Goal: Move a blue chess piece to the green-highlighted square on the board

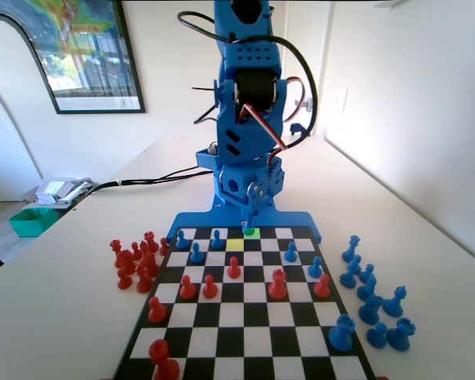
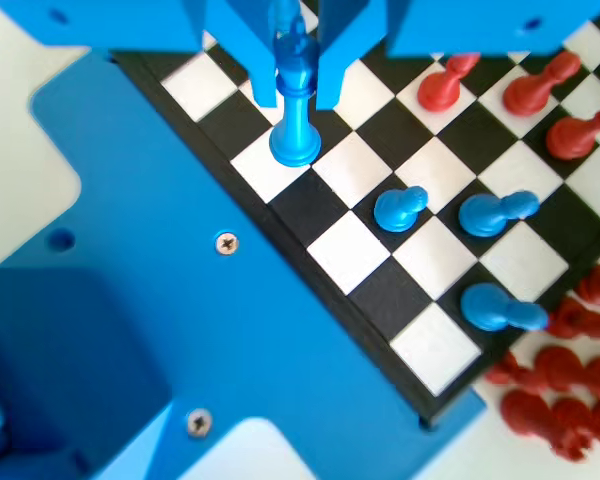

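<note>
A: One piece matters here: the blue chess piece (image 2: 296, 110), upright, its base on a white square in the row along the board's (image 2: 280, 215) edge nearest the arm. In the fixed view the green-highlighted square (image 1: 252, 233) lies in that same edge row, directly under the pincer (image 1: 248, 224).

B: And the pincer's (image 2: 298, 55) state?

A: Its jaws flank the piece's head closely; they still clamp it.

B: How would you finish the step well?

A: I judge: confirm the base sits flat and centred, part the jaws slowly, then lift straight up so neither jaw tips it.
</note>
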`<act>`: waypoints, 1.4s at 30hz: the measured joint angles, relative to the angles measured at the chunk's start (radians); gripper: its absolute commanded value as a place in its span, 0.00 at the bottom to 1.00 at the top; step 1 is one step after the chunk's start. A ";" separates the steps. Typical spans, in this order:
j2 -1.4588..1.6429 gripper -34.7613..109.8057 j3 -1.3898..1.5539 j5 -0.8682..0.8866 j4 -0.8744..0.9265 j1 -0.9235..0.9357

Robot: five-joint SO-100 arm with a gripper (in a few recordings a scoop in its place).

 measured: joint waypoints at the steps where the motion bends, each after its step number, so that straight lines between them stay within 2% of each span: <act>1: 0.000 0.25 0.000 0.003 0.000 -0.008; 20: 0.002 0.25 0.084 0.040 -0.084 -0.074; 30: 0.014 0.33 0.133 0.044 -0.183 -0.074; 42: 0.012 0.34 0.158 0.029 -0.224 -0.064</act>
